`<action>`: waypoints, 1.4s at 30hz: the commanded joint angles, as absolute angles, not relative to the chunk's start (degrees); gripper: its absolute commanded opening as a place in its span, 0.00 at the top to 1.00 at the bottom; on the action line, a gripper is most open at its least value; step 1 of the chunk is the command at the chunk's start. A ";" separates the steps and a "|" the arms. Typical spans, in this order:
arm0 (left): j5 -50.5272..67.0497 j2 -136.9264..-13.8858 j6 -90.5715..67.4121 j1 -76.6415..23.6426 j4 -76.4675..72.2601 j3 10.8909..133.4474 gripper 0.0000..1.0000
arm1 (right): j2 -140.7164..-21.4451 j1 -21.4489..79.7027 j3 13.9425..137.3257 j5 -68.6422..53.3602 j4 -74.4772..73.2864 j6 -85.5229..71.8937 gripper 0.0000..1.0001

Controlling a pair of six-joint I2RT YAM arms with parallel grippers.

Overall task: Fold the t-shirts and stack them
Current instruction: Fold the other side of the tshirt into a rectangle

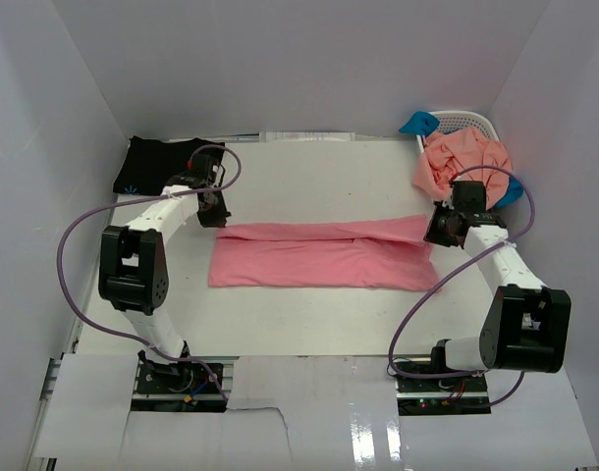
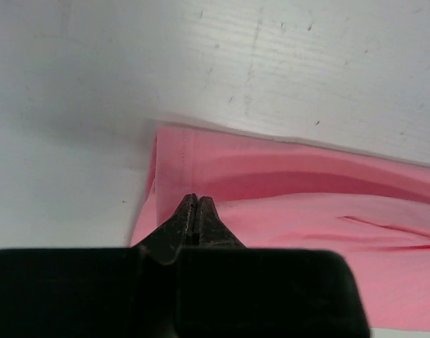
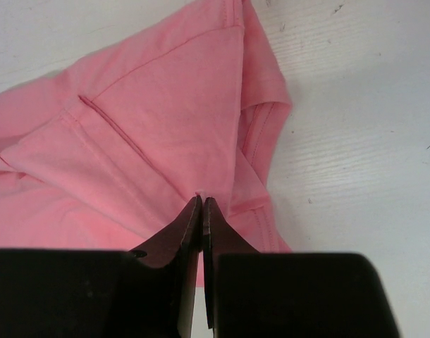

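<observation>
A white bench [image 1: 309,324] is enclosed by plain white walls [image 1: 280,59] on three sides. Its surface is matte and lightly scuffed. A rose-pink t-shirt [image 1: 319,257] lies across the middle of the bench as a long band folded lengthwise, between the two arms.

At the far left corner lies a black t-shirt [image 1: 152,162]. At the far right corner a white lattice basket [image 1: 476,120] holds a crumpled salmon-orange t-shirt [image 1: 462,157] that spills over its rim, with a bright blue t-shirt [image 1: 417,124] showing behind it. Only the overhead view shows these, along with the purple cables [image 1: 83,255] looping from each arm.

The wrist views add the close detail. The left end effector [image 2: 196,201] is fully closed, its tips at the pink shirt's left end; whether cloth is pinched cannot be told. The right end effector [image 3: 201,201] is also closed, and the creases at the shirt's right end converge on its tips, which pinch the cloth.
</observation>
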State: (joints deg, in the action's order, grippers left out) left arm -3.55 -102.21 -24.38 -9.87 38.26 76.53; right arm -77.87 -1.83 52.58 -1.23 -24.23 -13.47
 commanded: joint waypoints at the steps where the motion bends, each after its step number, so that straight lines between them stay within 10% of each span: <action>1: -3.78 -95.28 -26.45 -10.20 37.01 72.44 1.00 | -76.03 -2.11 51.33 -0.26 -26.63 -14.50 0.92; 19: -5.28 -96.05 -26.19 -10.20 38.40 65.48 1.00 | -86.03 -0.53 49.66 6.50 -37.00 -15.38 0.86; 21: -4.66 -96.68 -25.93 -10.28 39.19 65.04 0.68 | -86.40 -0.09 49.48 8.25 -37.35 -16.08 0.71; 25: -7.81 -94.76 -27.07 -10.20 40.69 63.72 0.37 | -83.24 -0.09 50.00 11.50 -37.61 -16.79 0.60; 42: -8.62 -97.64 -25.05 -11.07 42.19 75.92 0.35 | -74.70 -0.09 54.67 -5.52 -28.48 -14.24 0.55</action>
State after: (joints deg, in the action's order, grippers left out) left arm -11.03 -96.36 -26.13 -10.17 42.70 72.51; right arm -73.38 -0.19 53.89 1.83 -32.64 -15.79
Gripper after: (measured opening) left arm 0.656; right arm 0.444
